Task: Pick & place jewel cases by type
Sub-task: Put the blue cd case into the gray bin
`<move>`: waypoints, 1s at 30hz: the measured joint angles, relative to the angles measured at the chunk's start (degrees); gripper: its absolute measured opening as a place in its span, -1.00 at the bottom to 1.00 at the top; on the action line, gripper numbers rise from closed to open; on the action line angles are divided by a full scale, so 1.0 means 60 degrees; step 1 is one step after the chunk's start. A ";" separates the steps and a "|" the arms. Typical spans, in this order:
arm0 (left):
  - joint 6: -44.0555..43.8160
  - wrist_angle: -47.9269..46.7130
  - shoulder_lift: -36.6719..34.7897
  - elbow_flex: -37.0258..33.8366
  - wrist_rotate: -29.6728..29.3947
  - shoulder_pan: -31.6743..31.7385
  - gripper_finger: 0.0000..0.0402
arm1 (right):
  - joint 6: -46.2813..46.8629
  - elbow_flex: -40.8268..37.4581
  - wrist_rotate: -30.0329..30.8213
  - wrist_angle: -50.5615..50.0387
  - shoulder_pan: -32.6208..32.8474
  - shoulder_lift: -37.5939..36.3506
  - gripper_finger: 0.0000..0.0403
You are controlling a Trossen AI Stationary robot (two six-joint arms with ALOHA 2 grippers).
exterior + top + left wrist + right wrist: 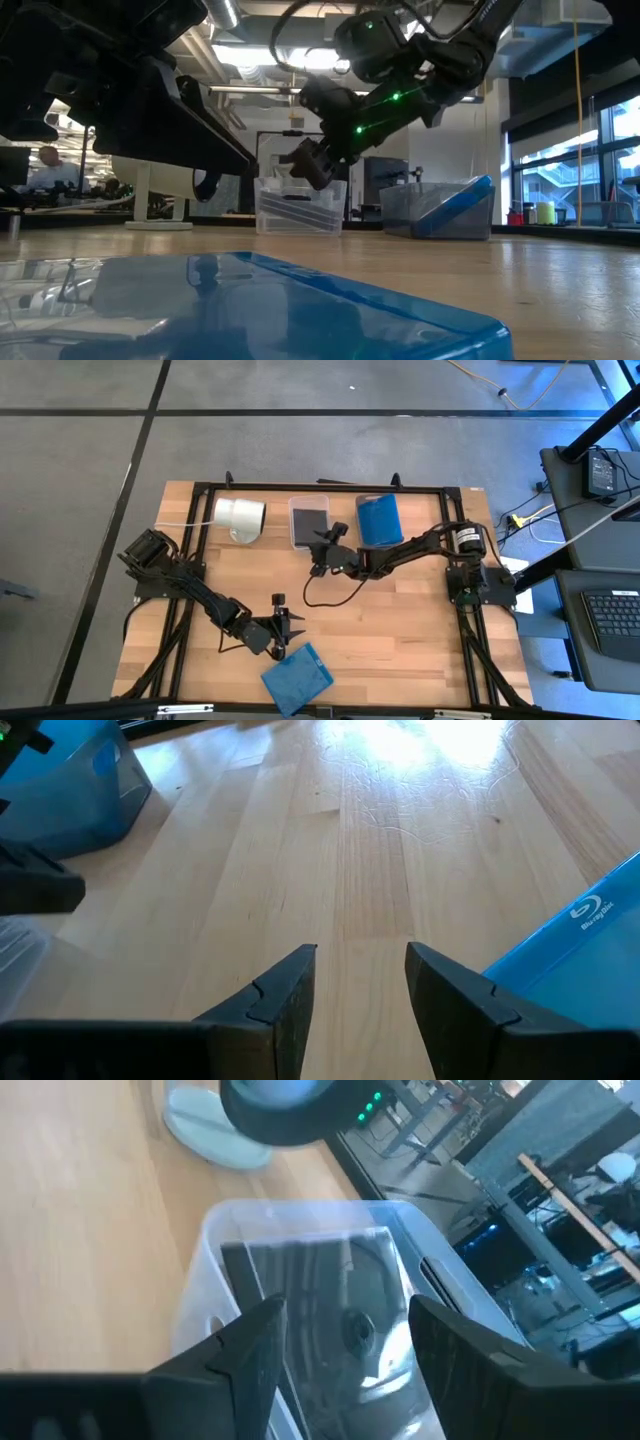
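Releasing a dark grey jewel case [330,1305] into the clear rectangular plastic bin [309,521] called for a straight upward retreat, jaws kept wide, so nothing dragged back out. The right gripper [321,552] hung over that bin with fingers [250,1350] apart and nothing between them; the dark case lay inside. The left gripper [284,622] stood half open and empty, just beside a translucent blue jewel case [297,678] near the table's front edge.
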 joint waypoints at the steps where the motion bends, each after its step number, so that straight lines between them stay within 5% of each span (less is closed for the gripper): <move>1: 0.0000 0.0000 0.0000 0.0000 0.0000 0.0000 -0.23 | 0.0133 0.0000 -0.0013 -0.0097 0.0024 -0.0071 0.07; 9: -0.0117 0.0066 0.0000 0.0000 0.0024 0.0000 -0.25 | 0.0302 0.0004 -0.2050 -0.1915 0.0926 -0.1301 0.07; 18: -0.0906 0.0072 -0.0071 0.0164 0.0422 -0.0085 -0.22 | 0.0304 0.0004 -0.7412 -0.3262 0.2533 -0.1657 0.07; 30: 0.2089 0.0157 -0.0595 0.1280 0.0652 -0.0653 -0.24 | 0.0437 0.0000 -0.7045 -0.1061 0.4037 -0.0190 0.07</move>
